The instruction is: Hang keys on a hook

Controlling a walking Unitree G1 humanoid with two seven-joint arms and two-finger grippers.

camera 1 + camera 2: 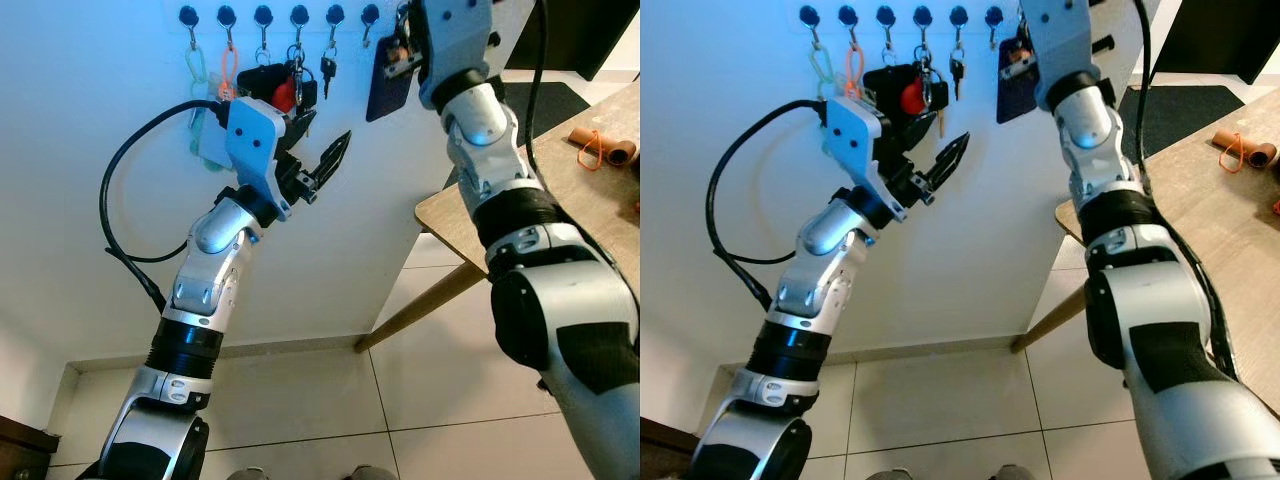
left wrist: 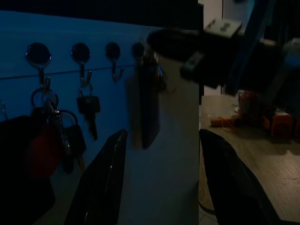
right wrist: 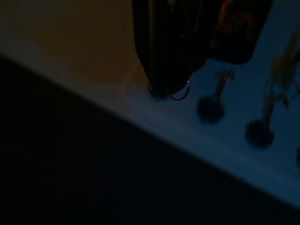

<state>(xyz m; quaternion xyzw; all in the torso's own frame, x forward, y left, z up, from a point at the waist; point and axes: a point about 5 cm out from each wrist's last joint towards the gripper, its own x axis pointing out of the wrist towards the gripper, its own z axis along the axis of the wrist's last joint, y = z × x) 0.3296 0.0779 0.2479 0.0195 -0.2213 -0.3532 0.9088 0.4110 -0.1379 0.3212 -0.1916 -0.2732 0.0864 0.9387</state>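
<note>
Now | white wall (image 1: 300, 260), hook row (image 1: 262, 16) | tiled floor (image 1: 420, 400) | left end effector (image 1: 325, 165) wide | right unclear

My left tool (image 1: 322, 165) hangs with its fingers parted before bare white wall (image 1: 330, 260), with open space below it. Above, the hook row (image 1: 263, 16) is crowded: carabiners (image 1: 197, 68), a red-tagged key bunch (image 1: 285, 85), a small key (image 1: 328, 68). The dark pouch (image 1: 388, 75) and my right arm block the row's right end; the worktop (image 1: 585, 190) corner juts in beneath.
</note>
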